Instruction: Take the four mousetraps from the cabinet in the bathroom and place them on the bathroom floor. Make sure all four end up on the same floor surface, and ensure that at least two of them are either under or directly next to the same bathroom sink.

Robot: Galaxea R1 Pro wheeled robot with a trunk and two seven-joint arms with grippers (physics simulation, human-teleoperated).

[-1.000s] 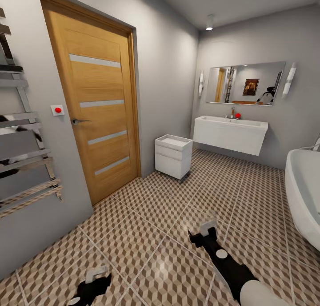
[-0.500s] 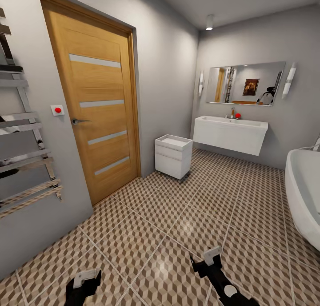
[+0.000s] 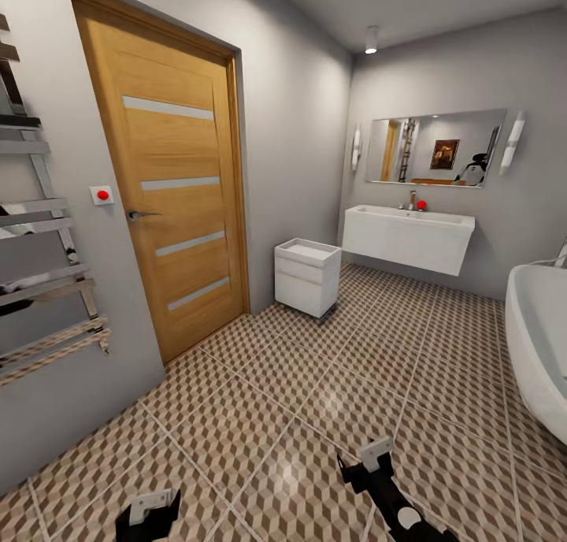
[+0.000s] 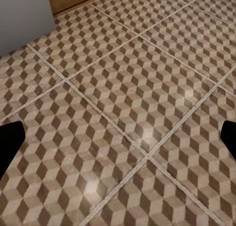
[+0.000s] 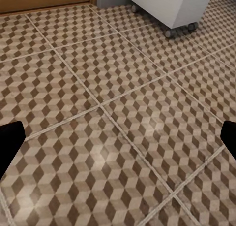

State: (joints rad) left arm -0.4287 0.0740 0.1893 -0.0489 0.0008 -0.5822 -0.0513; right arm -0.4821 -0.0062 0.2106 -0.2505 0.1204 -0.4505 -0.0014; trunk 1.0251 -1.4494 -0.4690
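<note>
Here both grippers, left (image 3: 150, 504) and right (image 3: 376, 453), hang low over the tiled floor (image 3: 315, 384), jaws seemingly wide, holding nothing; sink (image 3: 409, 239) far right.

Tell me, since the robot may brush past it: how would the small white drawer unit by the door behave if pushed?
The white drawer unit would probably roll rather than tip: the right wrist view shows small casters under it, and the tiled floor looks smooth and glossy. Its boxy, low shape suggests it stays upright. Its weight cannot be judged from here.
</note>
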